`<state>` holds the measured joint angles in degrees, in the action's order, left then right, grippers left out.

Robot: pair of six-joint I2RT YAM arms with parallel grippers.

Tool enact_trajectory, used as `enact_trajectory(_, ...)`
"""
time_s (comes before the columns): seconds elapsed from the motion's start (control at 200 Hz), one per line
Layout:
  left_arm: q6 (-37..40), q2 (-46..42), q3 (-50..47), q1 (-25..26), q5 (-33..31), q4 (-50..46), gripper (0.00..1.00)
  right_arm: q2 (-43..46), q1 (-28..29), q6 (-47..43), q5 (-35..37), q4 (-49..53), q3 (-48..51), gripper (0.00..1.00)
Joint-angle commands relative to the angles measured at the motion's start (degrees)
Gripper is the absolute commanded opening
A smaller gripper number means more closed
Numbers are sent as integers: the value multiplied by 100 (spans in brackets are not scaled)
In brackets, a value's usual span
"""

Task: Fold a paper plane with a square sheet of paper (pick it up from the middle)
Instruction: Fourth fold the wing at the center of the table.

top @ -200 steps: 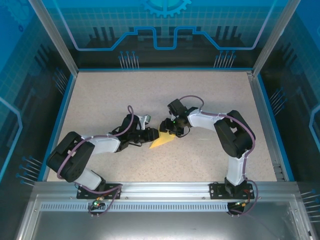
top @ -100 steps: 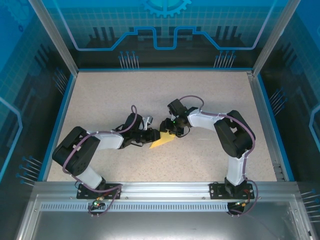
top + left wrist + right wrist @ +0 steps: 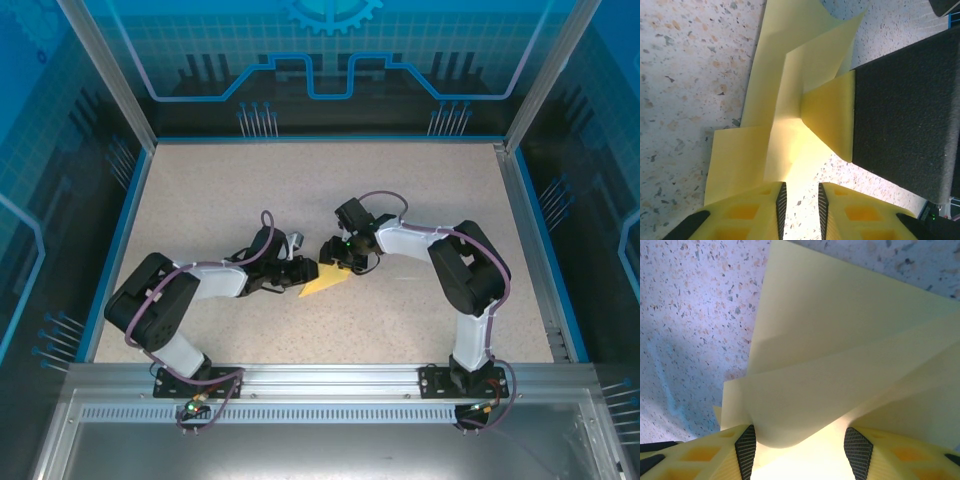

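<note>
The pale yellow paper [image 3: 323, 283] lies mid-table, folded into overlapping layers with a pointed end toward the near left. My left gripper [image 3: 308, 270] sits at its left edge. In the left wrist view the gripper [image 3: 800, 206] is open by a narrow gap. Speckled table shows between the pads and the paper [image 3: 785, 100] reaches just to the fingertips. My right gripper [image 3: 335, 258] is over the paper's far right part. In the right wrist view it [image 3: 800, 447] stands about half open astride a lifted, curling layer of paper [image 3: 840, 340]. One right finger [image 3: 827, 117] rests on the paper.
The speckled table [image 3: 200, 200] is ringed by a blue rim and glass walls [image 3: 330, 60]. Both arms bend inward, their wrists close together over the paper. The right arm's black foam-covered body [image 3: 905, 110] is right beside the left gripper.
The left arm's elbow has swung inward and its gripper has edged lower at the paper's left side. The right arm and the paper have stayed in place.
</note>
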<state>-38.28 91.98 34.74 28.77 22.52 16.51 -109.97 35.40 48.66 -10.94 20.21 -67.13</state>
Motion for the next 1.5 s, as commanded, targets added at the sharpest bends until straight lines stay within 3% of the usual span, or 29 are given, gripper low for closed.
enact_trajectory(0.0,254,-348,38,14,47,-174,31,-342,-24,44,768,893,226,56)
enact_trajectory(0.18,396,-676,-63,-38,-256,-484,36,-305,-29,21,775,872,262,56)
enact_trajectory(0.51,11,149,273,-46,-376,-442,39,-308,-29,25,729,827,296,56)
enact_trajectory(1.16,38,816,637,-54,352,-234,18,-211,-33,-4,614,692,340,56)
enact_trajectory(1.491,-35,895,665,-152,696,-101,9,624,-86,-372,8,-262,764,58)
